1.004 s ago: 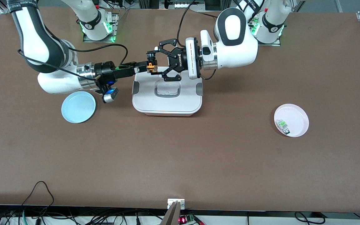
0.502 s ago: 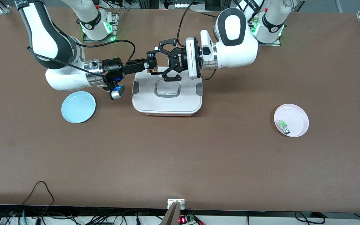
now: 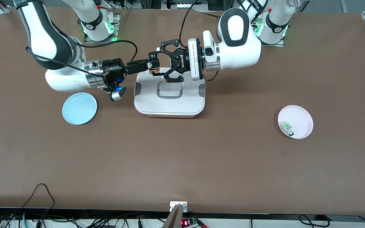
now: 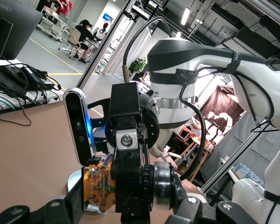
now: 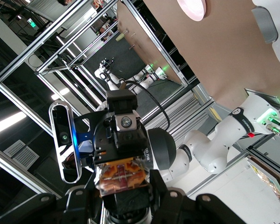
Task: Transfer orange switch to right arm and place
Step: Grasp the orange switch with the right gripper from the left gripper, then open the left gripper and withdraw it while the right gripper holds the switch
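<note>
The orange switch (image 3: 153, 67) hangs in the air over the edge of the white lidded box (image 3: 169, 106) that lies farthest from the front camera. My left gripper (image 3: 155, 64) is shut on it, one finger on the round black knob end and one on the orange end. It also shows in the left wrist view (image 4: 99, 185) between those fingers. My right gripper (image 3: 149, 66) reaches in from the right arm's end. It is closed on the switch's orange end, as the right wrist view (image 5: 121, 175) shows. Both grippers hold the switch.
A light blue plate (image 3: 79, 108) lies beside the box toward the right arm's end. A pink plate (image 3: 306, 118) toward the left arm's end holds a small green-and-clear component (image 3: 286, 126). Bare brown table lies nearer the front camera.
My right arm has moved in toward the left gripper, and its gripper now sits around the switch. The left arm and the switch have stayed still.
</note>
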You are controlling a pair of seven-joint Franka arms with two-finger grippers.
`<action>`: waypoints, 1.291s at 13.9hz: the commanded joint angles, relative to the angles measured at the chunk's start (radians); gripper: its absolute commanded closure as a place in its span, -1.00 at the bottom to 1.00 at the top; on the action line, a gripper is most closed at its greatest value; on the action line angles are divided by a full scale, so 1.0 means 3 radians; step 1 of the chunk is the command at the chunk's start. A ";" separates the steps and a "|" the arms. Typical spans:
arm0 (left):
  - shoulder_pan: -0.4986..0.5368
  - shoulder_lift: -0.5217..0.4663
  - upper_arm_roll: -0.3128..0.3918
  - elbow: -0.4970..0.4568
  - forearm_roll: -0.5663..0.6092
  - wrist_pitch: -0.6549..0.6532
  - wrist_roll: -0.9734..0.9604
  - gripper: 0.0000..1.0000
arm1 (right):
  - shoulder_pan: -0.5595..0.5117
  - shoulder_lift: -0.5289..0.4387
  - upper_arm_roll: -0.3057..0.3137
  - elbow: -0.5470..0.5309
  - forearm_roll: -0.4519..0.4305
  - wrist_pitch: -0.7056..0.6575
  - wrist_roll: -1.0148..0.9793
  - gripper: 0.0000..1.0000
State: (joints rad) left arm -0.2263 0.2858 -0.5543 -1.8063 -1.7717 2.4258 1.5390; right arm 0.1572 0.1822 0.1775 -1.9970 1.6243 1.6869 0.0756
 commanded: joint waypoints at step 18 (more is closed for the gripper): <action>0.1387 -0.0180 0.0012 -0.0186 -0.0005 -0.0088 -0.0119 -1.00 | -0.0192 -0.0055 -0.0075 0.0648 -0.2515 0.0047 -0.0185 0.96</action>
State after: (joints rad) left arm 0.1302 0.2791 -0.5444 -1.8139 -1.7716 2.4258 1.5096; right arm 0.1079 0.1700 0.1490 -1.8483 1.0556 1.7014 0.0505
